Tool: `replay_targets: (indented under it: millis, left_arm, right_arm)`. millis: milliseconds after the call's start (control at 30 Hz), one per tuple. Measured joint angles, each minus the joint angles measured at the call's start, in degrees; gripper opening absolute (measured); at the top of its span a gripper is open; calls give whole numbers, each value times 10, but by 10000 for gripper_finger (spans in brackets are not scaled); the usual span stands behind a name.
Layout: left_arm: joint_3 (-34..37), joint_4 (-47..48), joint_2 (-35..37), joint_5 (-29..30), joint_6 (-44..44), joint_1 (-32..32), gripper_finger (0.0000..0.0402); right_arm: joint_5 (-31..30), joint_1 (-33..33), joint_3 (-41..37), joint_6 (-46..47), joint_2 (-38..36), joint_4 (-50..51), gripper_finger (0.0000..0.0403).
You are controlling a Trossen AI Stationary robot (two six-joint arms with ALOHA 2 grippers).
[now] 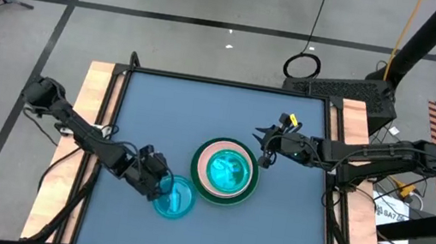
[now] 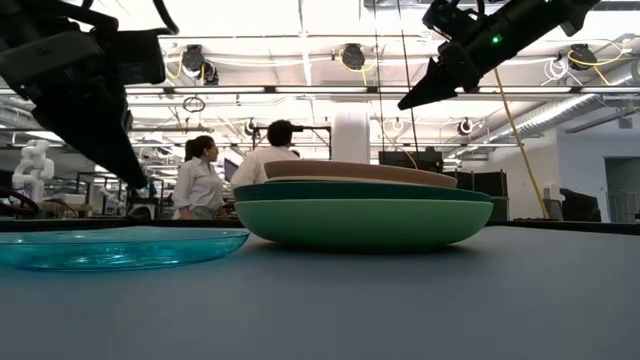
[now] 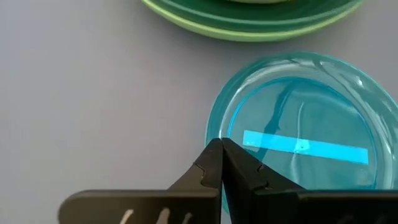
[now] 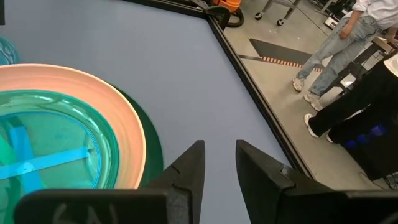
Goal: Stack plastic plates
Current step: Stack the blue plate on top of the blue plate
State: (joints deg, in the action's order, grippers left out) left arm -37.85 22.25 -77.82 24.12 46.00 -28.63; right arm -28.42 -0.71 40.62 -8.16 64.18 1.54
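A small translucent cyan plate (image 1: 174,198) (image 2: 110,247) (image 3: 298,124) lies flat on its base on the blue table, near the front. My left gripper (image 1: 165,185) (image 2: 140,185) (image 3: 221,146) is shut and hangs just above the plate's left rim, with nothing between its fingers. To the right stands a stack of plastic plates (image 1: 226,171) (image 2: 360,222): light green at the bottom, then dark green, then pink, with a translucent cyan one (image 4: 50,149) on top. My right gripper (image 1: 266,151) (image 2: 405,103) (image 4: 219,149) hangs part open above bare table, behind and to the right of the stack.
Wooden rails (image 1: 98,104) (image 1: 354,125) run along the table's left and right sides. Bare blue table top (image 1: 202,111) lies behind the stack and left of the cyan plate. People (image 2: 200,180) stand in the room beyond the far edge, and another person (image 4: 336,43) by the right side.
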Motion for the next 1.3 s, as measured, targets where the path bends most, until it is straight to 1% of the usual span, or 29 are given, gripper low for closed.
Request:
replay_targets:
  millis: [100,167,467,633,733,833,933,1300]
  left_arm:
    - [0,0,-1,4,20,1,10]
    - [0,0,-2,5,27,1,21]
    - [2,1,-2,17,31,1,108]
    - [15,0,-6,21,67,1,139]
    - [17,-3,-24,21,76,-1,147]
    - [17,-38,-48,21,68,-3,149]
    - [17,-49,-59,25,65,-3,150]
    - [17,-44,-62,46,69,-3,150]
  right_arm:
    - [0,0,0,0,0,0,86]
    - [0,0,0,0,0,0,86]
    - [0,0,0,0,0,0,86]
    - [0,0,0,0,0,0,86]
    - [0,0,0,0,0,0,86]
    - [0,0,0,0,0,0,86]
    - [0,0,0,0,0,0,86]
    - [0,0,0,0,0,0,86]
